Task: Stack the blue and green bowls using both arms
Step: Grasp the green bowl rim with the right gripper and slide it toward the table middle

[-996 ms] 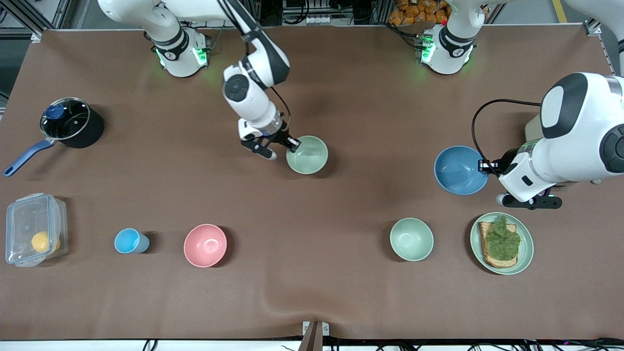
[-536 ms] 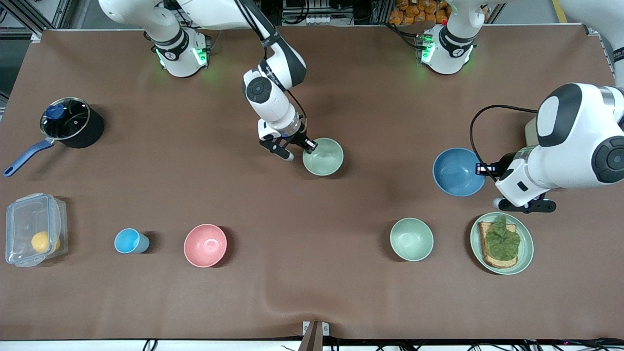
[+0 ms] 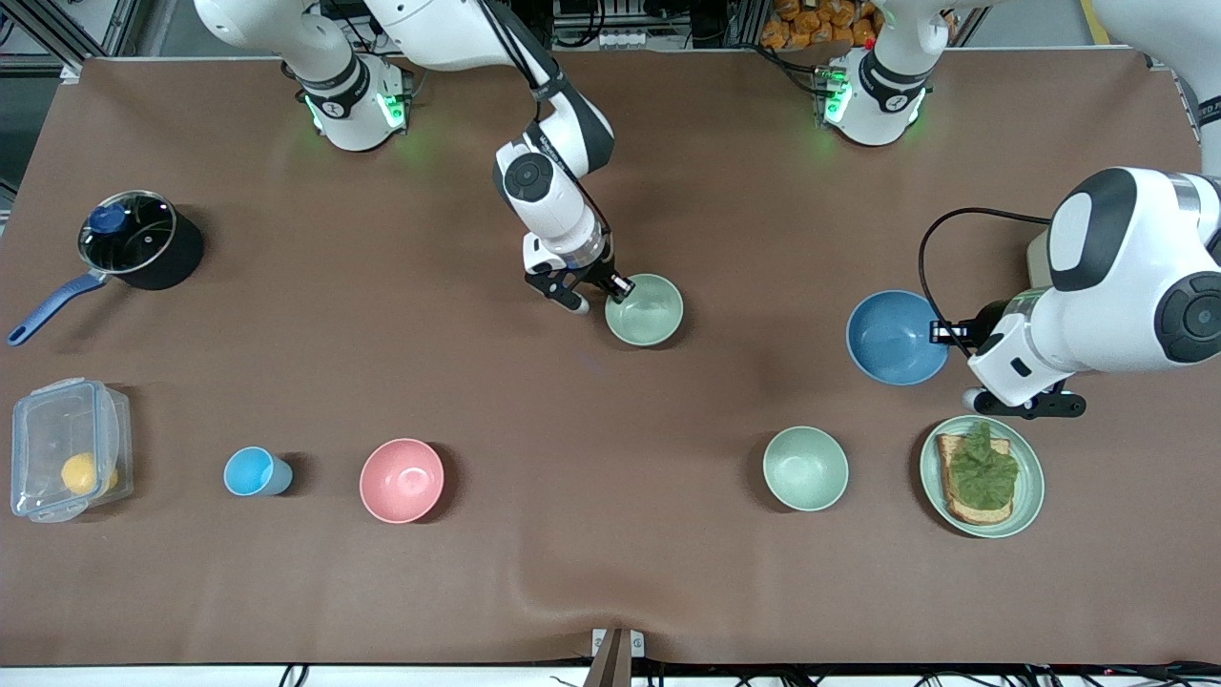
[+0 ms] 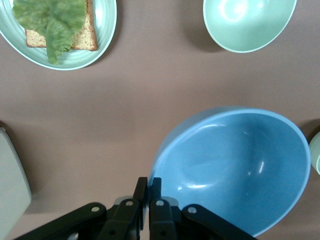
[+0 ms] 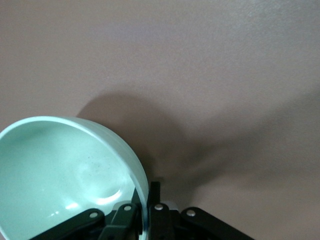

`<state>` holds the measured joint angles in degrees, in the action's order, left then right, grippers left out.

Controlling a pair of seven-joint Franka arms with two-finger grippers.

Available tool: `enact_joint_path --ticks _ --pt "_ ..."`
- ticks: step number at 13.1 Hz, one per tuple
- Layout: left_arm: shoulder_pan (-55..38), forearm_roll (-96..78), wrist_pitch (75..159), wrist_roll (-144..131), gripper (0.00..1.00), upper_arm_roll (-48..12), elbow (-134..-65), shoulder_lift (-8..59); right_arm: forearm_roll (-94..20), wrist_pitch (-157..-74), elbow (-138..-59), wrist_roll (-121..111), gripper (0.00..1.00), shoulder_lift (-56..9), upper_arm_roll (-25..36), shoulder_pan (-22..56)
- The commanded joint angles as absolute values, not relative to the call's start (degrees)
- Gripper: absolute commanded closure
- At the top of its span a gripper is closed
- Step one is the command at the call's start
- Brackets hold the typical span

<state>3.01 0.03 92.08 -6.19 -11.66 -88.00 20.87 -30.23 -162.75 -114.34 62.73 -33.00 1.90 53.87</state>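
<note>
The blue bowl point(image 3: 895, 336) is held by its rim in my shut left gripper point(image 3: 941, 332), toward the left arm's end of the table. In the left wrist view the fingers point(image 4: 141, 188) pinch the rim of the blue bowl point(image 4: 235, 165), which is tilted. The pale sage-green bowl point(image 3: 645, 310) is held by its rim in my shut right gripper point(image 3: 618, 286), at the middle of the table. In the right wrist view the green bowl point(image 5: 60, 170) is down at the table top, with its rim between the fingers point(image 5: 155, 192).
A mint-green bowl point(image 3: 805, 468) and a green plate with toast and lettuce point(image 3: 1025, 482) lie nearer the front camera than the blue bowl. A pink bowl point(image 3: 402, 480), a light-blue cup point(image 3: 252, 471), a clear box point(image 3: 65, 448) and a black pot point(image 3: 143, 239) are toward the right arm's end.
My right gripper has carried the green bowl toward the left arm's end of the table. My left gripper with the blue bowl has shifted only slightly.
</note>
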Motion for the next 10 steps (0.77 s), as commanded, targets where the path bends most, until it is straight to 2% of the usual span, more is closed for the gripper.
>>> enact_joint_path --ticks 1,4,8,10 --pt "3.08 -0.09 91.58 -7.21 1.0 -11.86 -87.45 20.3 -31.38 -162.25 -112.85 63.81 0.0 -33.66 2.64 54.14" --pt "2.55 -1.31 91.58 -7.29 1.0 -11.95 -87.36 19.95 -31.46 -159.45 -112.85 63.9 0.0 -32.09 2.81 53.7" --pt "1.93 -7.37 91.23 -9.65 1.0 -12.21 -87.45 19.78 -31.46 -149.43 -112.33 63.9 0.0 -27.78 4.31 50.55" --pt "1.67 -7.65 91.14 -14.21 1.0 -14.93 -87.45 19.78 -31.55 -148.01 -111.71 64.24 0.0 -27.69 4.31 49.31"
